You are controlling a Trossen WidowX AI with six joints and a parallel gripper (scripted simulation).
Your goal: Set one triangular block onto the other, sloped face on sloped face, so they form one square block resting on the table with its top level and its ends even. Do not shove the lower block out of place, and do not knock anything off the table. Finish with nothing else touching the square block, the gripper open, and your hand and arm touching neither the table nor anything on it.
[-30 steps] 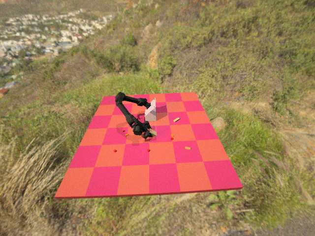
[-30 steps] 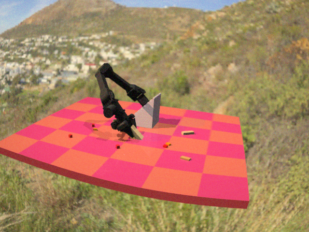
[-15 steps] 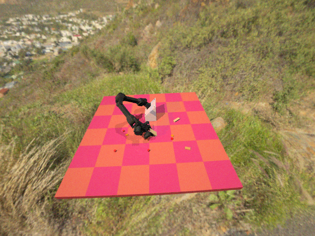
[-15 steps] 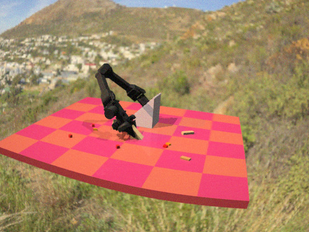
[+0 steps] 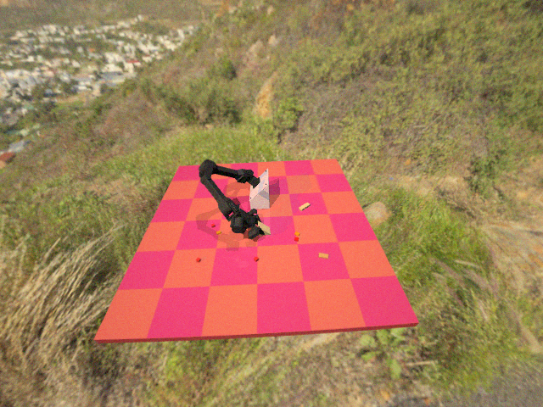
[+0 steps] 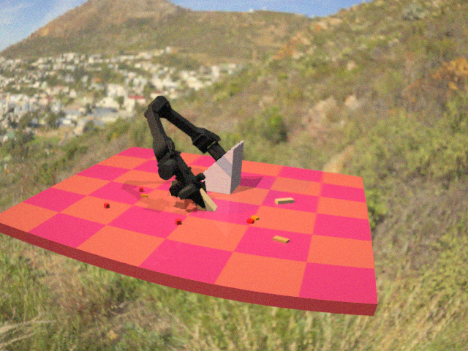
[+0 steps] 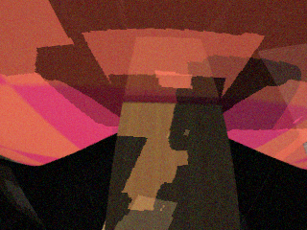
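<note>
My gripper (image 5: pixel 253 231) (image 6: pixel 191 196) (image 7: pixel 169 138) is down at the checkered table (image 5: pixel 280 306) (image 6: pixel 264 276), shut on a tan triangular block (image 7: pixel 153 153). That block fills the middle of the wrist view between the dark fingers. In the top and exterior views the fingers mostly hide it. A second tan triangular block (image 5: pixel 264 227) (image 6: pixel 208 200) lies slanted right beside the fingers, on their right. I cannot tell whether the two blocks touch.
A tall pale triangular prism (image 5: pixel 260 192) (image 6: pixel 226 170) stands just behind the gripper, near the arm's base. Two flat tan bars (image 5: pixel 304 205) (image 5: pixel 323 255) (image 6: pixel 284 200) (image 6: pixel 281 239) lie to the right. Several small red and orange cubes (image 5: pixel 296 236) (image 5: pixel 255 259) (image 6: pixel 178 221) are scattered around.
</note>
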